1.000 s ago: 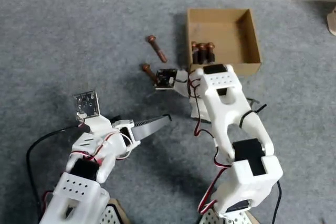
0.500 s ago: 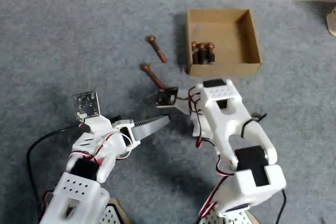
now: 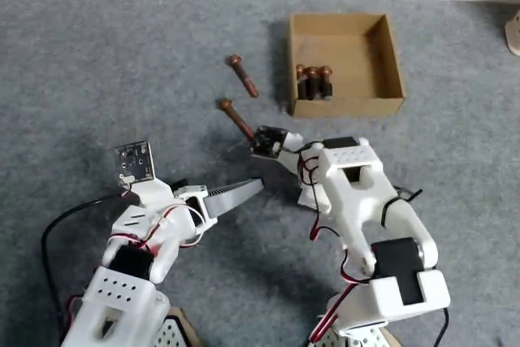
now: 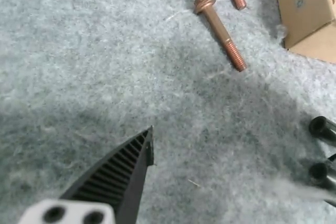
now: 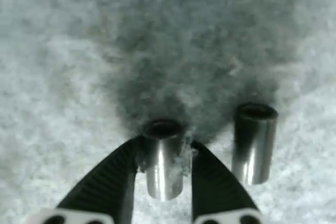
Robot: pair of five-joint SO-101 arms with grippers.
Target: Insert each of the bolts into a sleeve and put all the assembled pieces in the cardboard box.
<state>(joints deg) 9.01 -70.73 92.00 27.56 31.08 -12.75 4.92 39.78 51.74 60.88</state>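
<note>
The left gripper [image 3: 257, 183] sits low over the grey carpet [image 3: 97, 54], jaws wide open with nothing between them, tip aimed toward the middle. In its wrist view the tip [image 4: 148, 135] hovers over bare carpet [image 4: 79, 51].

Ahead of it a bolt [image 3: 236, 119] lies flat on the carpet, its shank end close to the right arm's wrist. A second bolt [image 3: 244, 75] lies flat a little farther back, apart from the first and near the box's left wall.

The right gripper [image 5: 166, 148] is clamped on a sleeve [image 5: 164, 163] lying on its side, one finger on each side of it. A second sleeve [image 5: 254, 142] lies on its side just beside, not touching.

Farthest right and to the back, the open box [image 3: 349, 106] rests on the carpet. Three assembled pieces [image 3: 314, 81] lie side by side in its near left corner
</note>
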